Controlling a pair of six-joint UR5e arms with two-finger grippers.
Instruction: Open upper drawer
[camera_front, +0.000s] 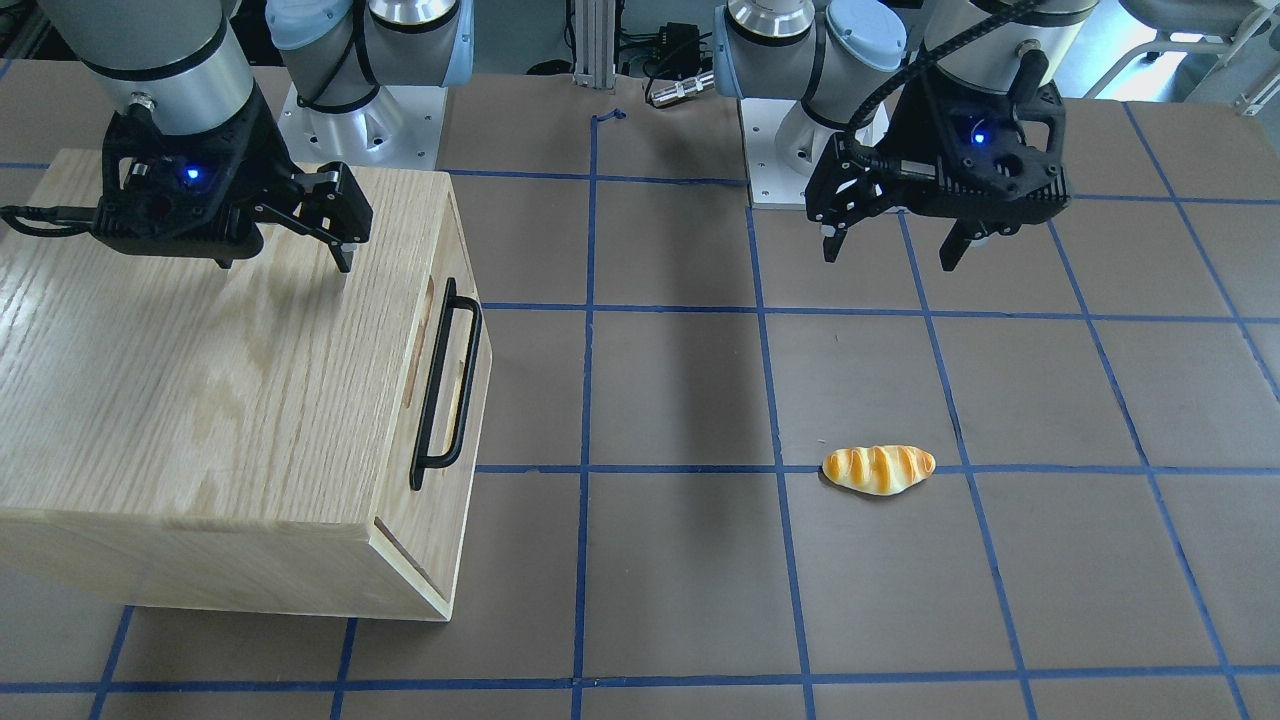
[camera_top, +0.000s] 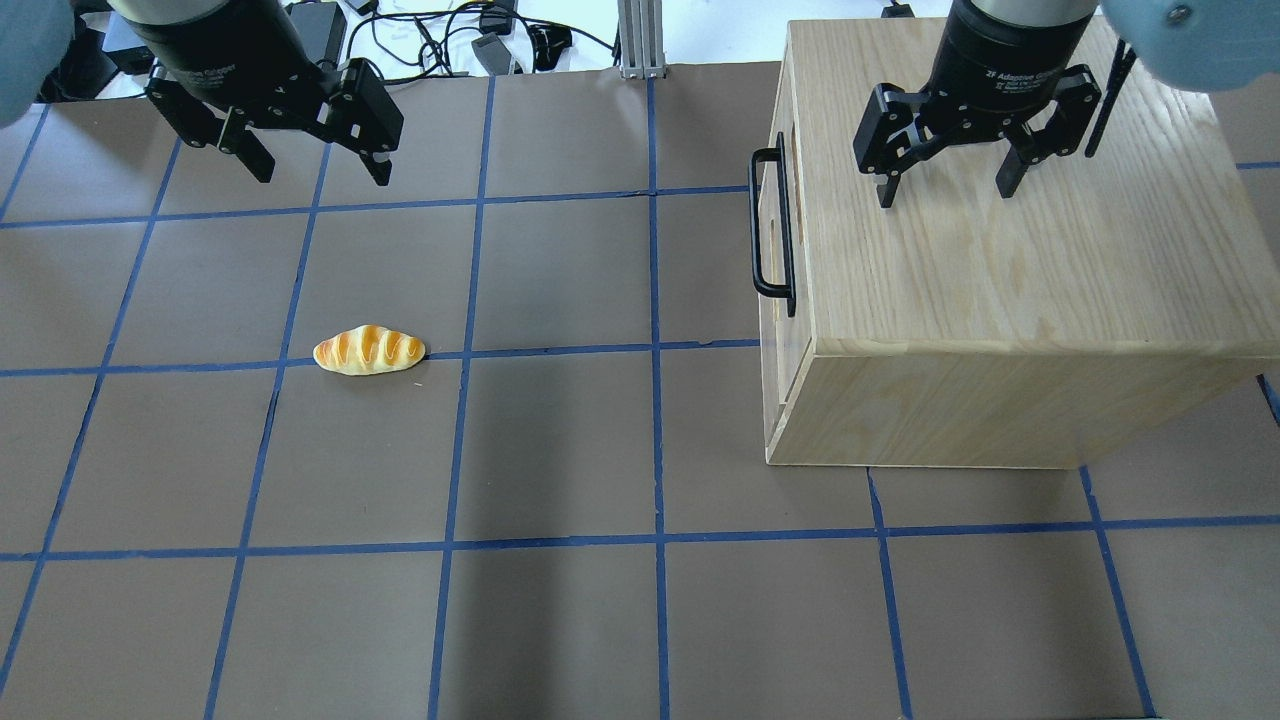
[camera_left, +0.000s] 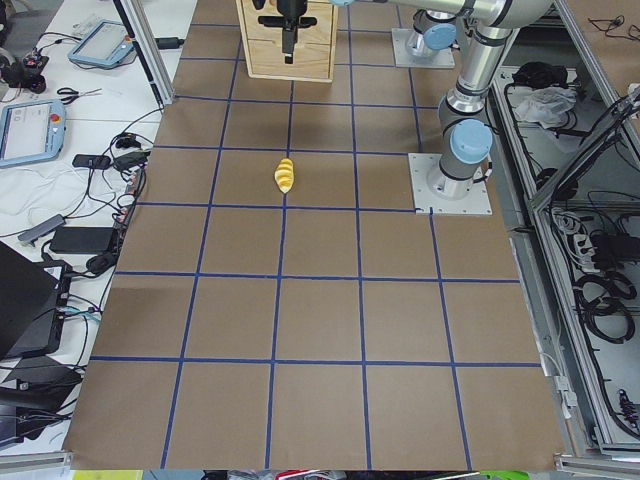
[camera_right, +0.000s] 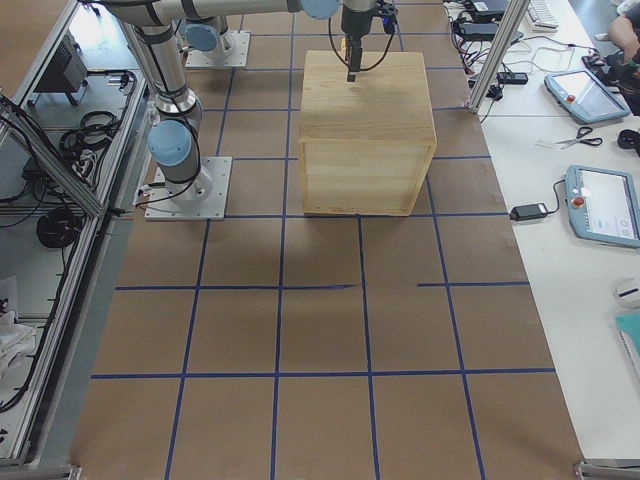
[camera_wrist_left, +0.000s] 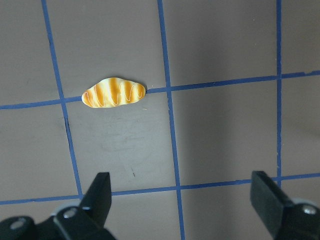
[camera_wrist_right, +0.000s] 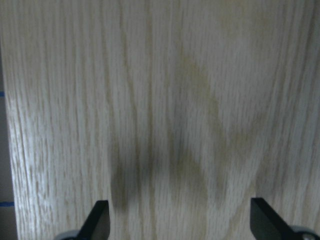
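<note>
Jaws both wide apart, empty; R over cabinet (camera_top: 1000, 260); upper drawer (camera_front: 453, 385) closed.

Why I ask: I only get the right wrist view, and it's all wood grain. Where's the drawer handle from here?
Observer: The right gripper hangs open over the top of the cabinet. The black handle is on the side face that looks toward the table's middle, just below the top edge.
Operator: Is the drawer out at all?
Observer: No, the upper drawer looks shut, with its front flush with the cabinet.
Operator: Anything in the pull path?
Observer: Only a bread roll, lying apart from the cabinet on the side of the open left gripper.
</note>
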